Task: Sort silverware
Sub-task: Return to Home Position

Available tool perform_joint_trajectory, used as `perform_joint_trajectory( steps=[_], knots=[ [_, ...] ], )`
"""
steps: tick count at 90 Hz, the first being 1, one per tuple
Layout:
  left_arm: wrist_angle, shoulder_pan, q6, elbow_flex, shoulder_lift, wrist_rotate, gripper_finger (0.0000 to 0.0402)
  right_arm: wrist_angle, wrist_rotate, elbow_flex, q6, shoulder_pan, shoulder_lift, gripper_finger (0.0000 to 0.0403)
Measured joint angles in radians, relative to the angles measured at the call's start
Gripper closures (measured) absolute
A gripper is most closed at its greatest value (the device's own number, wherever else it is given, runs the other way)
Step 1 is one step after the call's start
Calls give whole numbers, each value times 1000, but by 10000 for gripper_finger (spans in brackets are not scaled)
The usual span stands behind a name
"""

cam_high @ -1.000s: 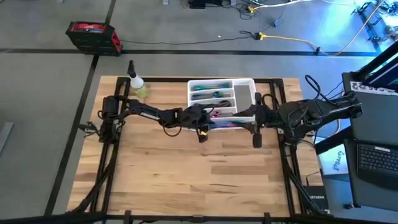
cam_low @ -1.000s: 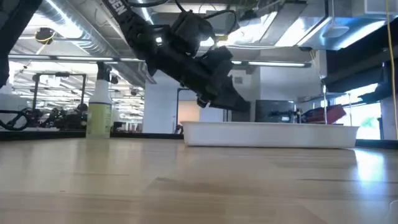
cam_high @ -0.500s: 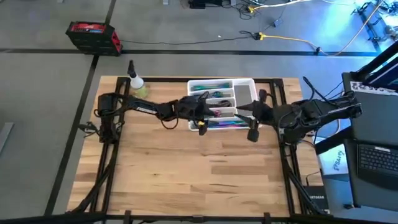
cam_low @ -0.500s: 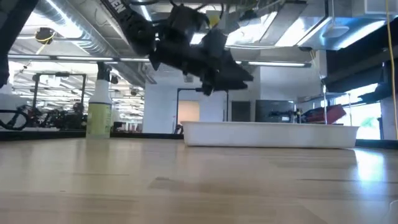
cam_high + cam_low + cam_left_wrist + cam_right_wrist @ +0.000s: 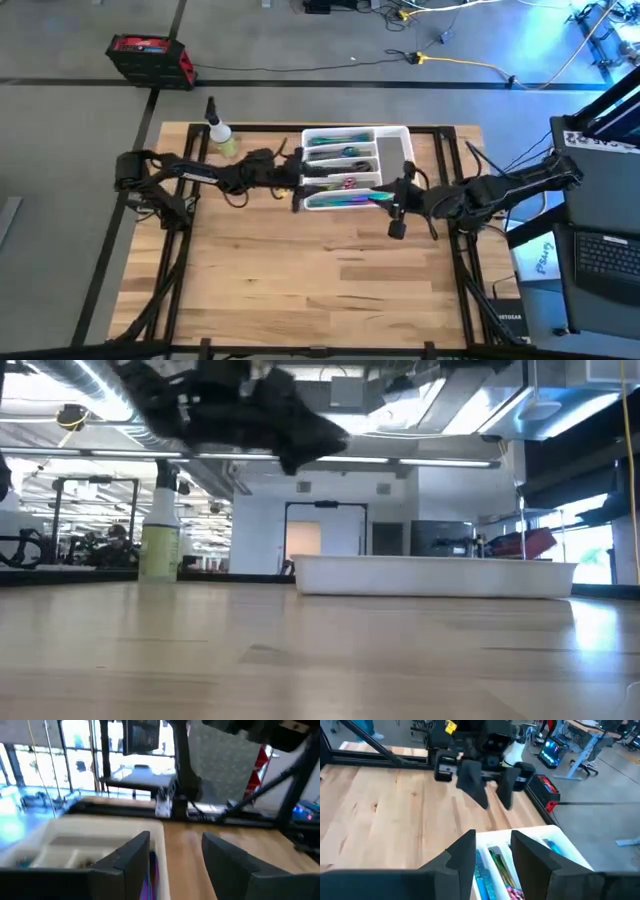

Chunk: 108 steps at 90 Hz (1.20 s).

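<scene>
the silverware [image 5: 345,199] shimmers teal, purple and pink in the plain white tray [image 5: 393,152], the spray bottle [image 5: 224,143] holds yellowish liquid under a black head, and the table [image 5: 300,270] is pale, streaky-grained wood.

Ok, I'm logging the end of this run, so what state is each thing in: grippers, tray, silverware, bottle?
Left gripper: open, empty.
Right gripper: open, empty.
Tray: flat on the table, holding silverware.
Silverware: lying in the tray's compartments; none seen on the table.
Bottle: upright.
</scene>
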Motion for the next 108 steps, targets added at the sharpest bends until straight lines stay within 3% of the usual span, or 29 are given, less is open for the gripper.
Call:
perform_joint_trajectory(
  steps=[19, 25, 38, 53, 77, 90, 108],
  knots=[
    [-6, 119, 54, -223, -247, -22, 236, 127, -2, -202, 40, 0, -198, 296],
    [-8, 169, 39, -275, -323, 12, 236, 154, -6, -273, 72, -10, -291, 302],
    [-7, 257, -47, -366, -451, 131, 236, 265, -134, -447, 143, -66, -480, 321],
    [3, 290, -111, -453, -558, 169, 236, 340, -221, -588, 145, -130, -626, 341],
    [17, 273, -119, -572, -696, 146, 236, 350, -385, -692, 176, -220, -682, 383],
    [32, 273, -172, -648, -733, 115, 240, 351, -392, -722, 182, -239, -683, 399],
    [18, 273, -182, -707, -764, 105, 280, 343, -393, -747, 220, -235, -692, 402]
  ],
)
